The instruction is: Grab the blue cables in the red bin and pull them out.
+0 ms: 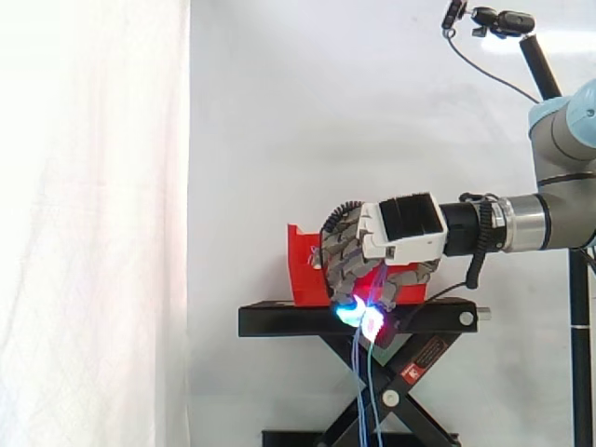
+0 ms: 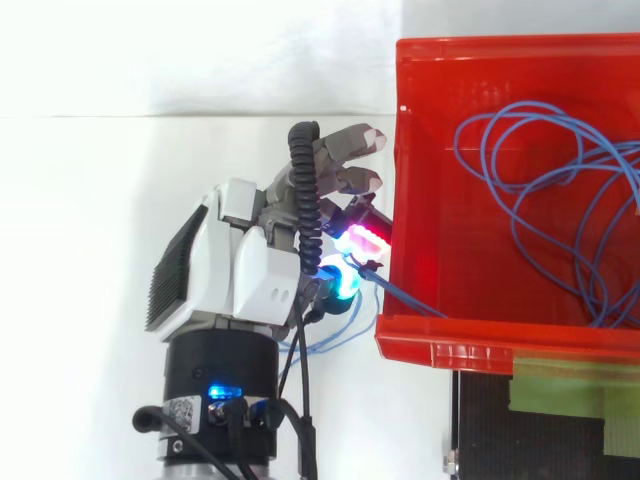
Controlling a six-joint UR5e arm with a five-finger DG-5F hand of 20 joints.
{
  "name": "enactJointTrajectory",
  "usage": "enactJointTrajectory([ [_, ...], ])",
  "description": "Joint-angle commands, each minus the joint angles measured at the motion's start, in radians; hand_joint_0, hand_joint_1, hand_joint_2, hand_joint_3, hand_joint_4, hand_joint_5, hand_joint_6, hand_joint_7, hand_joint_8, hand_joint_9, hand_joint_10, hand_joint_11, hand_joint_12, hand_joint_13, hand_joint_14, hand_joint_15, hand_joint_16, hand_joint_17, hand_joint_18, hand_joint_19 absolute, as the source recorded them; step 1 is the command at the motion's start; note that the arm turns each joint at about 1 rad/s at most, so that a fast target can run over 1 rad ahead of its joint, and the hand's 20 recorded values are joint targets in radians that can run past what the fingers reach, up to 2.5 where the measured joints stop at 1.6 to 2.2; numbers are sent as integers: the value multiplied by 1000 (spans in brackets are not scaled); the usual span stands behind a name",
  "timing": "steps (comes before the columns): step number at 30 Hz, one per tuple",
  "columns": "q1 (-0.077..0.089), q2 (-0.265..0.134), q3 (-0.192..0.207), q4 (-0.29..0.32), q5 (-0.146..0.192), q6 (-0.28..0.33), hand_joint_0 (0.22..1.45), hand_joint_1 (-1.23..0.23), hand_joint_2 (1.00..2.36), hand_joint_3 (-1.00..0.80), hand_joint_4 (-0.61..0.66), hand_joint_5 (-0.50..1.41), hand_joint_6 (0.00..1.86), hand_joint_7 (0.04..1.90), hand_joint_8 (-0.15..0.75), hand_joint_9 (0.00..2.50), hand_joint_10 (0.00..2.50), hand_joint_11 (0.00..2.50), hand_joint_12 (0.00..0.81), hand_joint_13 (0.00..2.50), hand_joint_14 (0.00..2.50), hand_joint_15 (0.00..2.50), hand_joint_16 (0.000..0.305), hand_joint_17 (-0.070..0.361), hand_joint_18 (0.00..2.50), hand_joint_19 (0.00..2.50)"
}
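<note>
The red bin (image 2: 470, 342) holds a loose tangle of thin blue cables (image 2: 540, 195). One strand crosses the bin's corner wall to my hand (image 2: 255, 270), which hovers just outside the bin. Its fingers are curled and its glowing red and cyan fingertips (image 2: 366, 240) pinch that strand. Slack cable loops under the hand (image 2: 335, 340). In the side view the hand (image 1: 358, 253) is in front of the red bin (image 1: 305, 265), fingers pointing down, and blue cables (image 1: 365, 391) hang from the glowing tips past the stand.
The bin rests on a black scissor stand (image 1: 279, 321) before a white curtain. A camera on a black pole (image 1: 503, 20) stands at the upper right, behind the arm. There is free room to the left of the bin.
</note>
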Motion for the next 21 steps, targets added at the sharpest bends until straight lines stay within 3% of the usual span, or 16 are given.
enactJointTrajectory([
  [1,3,-1,-1,-1,3,29,913,-792,1000,-1000,19,876,791,713,257,962,20,519,337,739,16,403,40,89,559,453],
  [9,11,-1,0,-1,6,102,912,-792,1000,-1000,22,874,788,720,257,958,19,529,337,740,16,408,40,89,559,446],
  [18,19,1,0,-3,4,124,912,-792,1000,-1000,16,875,786,703,258,958,20,526,338,738,16,406,40,89,560,448],
  [21,26,1,0,-4,6,175,911,-792,1000,-1000,18,876,779,708,258,960,19,526,338,739,16,407,39,89,560,446],
])
